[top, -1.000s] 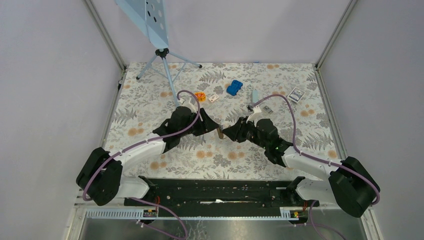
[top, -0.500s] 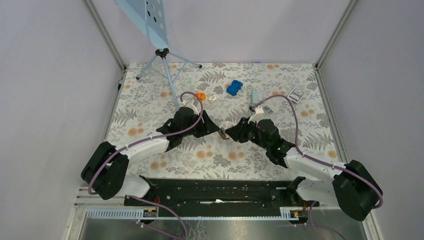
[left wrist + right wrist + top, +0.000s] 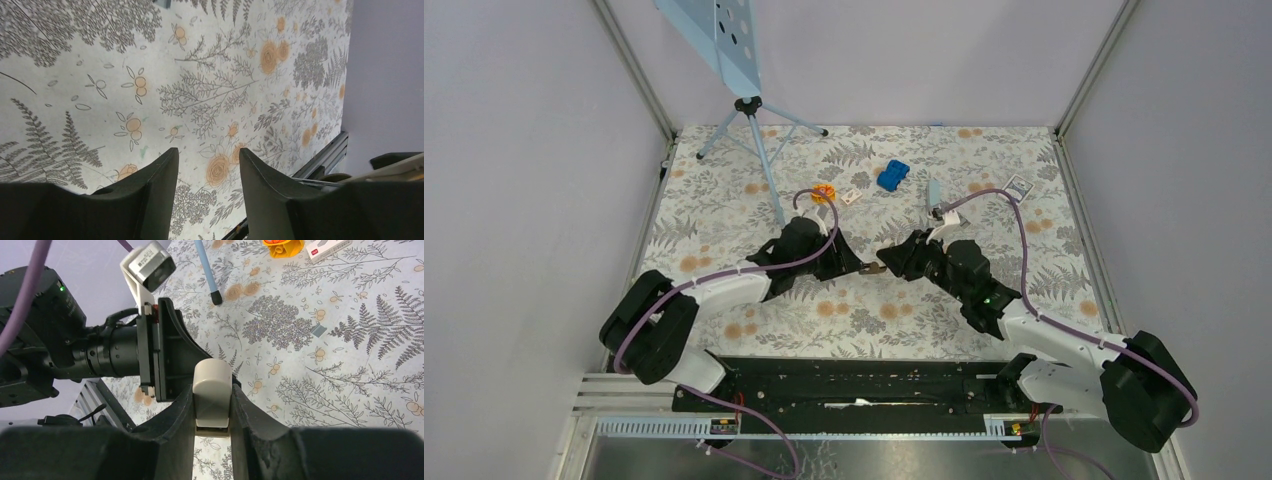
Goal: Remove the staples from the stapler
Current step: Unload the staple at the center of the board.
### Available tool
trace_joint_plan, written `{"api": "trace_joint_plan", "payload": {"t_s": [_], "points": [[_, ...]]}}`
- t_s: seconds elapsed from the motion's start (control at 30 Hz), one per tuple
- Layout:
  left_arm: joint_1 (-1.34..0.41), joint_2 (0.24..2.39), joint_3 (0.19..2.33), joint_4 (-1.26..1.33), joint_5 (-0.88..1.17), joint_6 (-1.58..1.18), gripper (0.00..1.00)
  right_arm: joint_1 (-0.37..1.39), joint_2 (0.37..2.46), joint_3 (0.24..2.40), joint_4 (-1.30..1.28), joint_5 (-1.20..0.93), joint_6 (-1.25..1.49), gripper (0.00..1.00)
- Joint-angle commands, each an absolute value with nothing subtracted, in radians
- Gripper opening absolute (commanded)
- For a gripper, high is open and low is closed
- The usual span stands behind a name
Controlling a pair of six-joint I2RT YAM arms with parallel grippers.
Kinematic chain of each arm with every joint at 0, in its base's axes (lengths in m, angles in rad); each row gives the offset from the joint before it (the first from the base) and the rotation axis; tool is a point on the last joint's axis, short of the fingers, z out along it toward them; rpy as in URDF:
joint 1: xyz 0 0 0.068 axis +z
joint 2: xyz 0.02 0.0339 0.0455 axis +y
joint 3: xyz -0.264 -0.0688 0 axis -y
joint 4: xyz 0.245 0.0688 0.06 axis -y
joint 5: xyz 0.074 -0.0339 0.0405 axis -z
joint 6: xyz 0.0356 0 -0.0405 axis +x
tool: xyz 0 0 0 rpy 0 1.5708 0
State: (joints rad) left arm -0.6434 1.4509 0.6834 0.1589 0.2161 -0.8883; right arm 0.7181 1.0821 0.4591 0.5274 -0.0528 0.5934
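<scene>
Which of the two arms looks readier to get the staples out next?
Left, probably. The right gripper is clamped on the cream stapler, so it is busy; the left gripper is open, empty and points at the stapler from close by.

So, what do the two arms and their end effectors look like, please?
Both look alike. The left arm and right arm have white links between bulky black joints, with a purple cable looping along each. The left end effector and right end effector each have two matte black, tapering fingers. A small green light shows on the left arm.
</scene>
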Motion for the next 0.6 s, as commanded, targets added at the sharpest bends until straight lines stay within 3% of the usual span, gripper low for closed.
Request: {"api": "trace_joint_plan", "payload": {"t_s": [0.0,0.57], "points": [[-0.676,1.467,0.696,0.186,0.217,-0.877,0.52,0.727,1.063,0.474,0.619,-0.025,0.601,0.00],[-0.684,1.459,0.746,0.100,0.150,-0.831,0.51,0.727,1.057,0.554,0.391,0.084,0.509,0.00]]}}
